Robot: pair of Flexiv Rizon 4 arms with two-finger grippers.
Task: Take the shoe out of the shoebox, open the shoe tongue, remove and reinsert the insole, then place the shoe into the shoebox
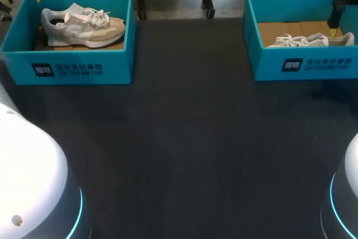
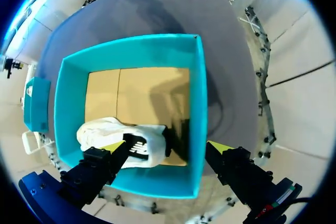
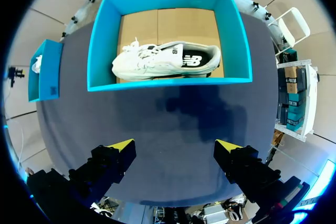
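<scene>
Two teal shoeboxes stand at the far corners of the dark worktop [image 1: 184, 138], each with a shoe inside. My left end effector [image 2: 169, 148] hangs above the left shoebox [image 1: 84, 68], fingers apart, one over its beige-and-white shoe [image 1: 84, 26], the other outside the box wall. My right end effector [image 3: 176, 148], fingers also spread and holding nothing, hovers over the worktop with the right shoebox [image 1: 313, 65] ahead, where a white shoe [image 1: 313, 40] lies along the near wall.
</scene>
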